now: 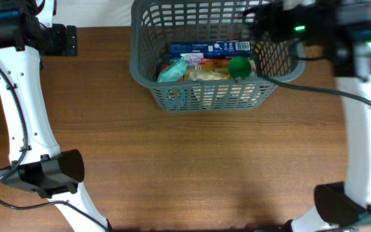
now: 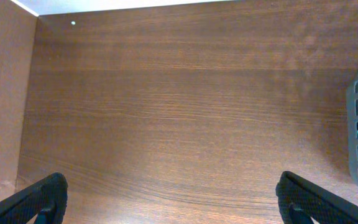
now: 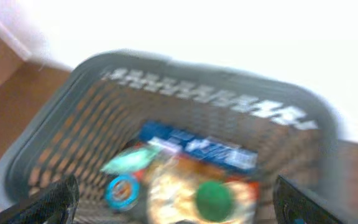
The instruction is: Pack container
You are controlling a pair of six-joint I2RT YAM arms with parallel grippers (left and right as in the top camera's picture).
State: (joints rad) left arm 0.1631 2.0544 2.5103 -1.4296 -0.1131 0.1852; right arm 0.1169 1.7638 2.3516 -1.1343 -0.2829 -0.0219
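While both arms hang over the table (image 1: 192,167), the basket (image 1: 211,96) sits at the far edge, roughly midway across. It is dark grey with slotted sides and a thick rim. Inside lie a blue box (image 1: 208,48) along the back wall, a teal packet (image 1: 172,71) toward the left, a pale yellowish bag (image 1: 205,75) in the middle and a green ball (image 1: 239,66) toward the right, on or against the bag; I cannot tell which.

The right gripper (image 3: 174,186) hovers above the basket's far right corner, looking down into it. Its wrist picture is blurred, yet the two fingers (image 3: 48,202) show wide apart at the bottom corners with nothing between them.

The left gripper (image 2: 171,186) is well off to the left, over bare wood near the table's far left corner, jaws spread fully and holding nothing. From its wrist view only a sliver of the basket's wall shows at the right edge. Neither gripper touches the basket or anything in it.
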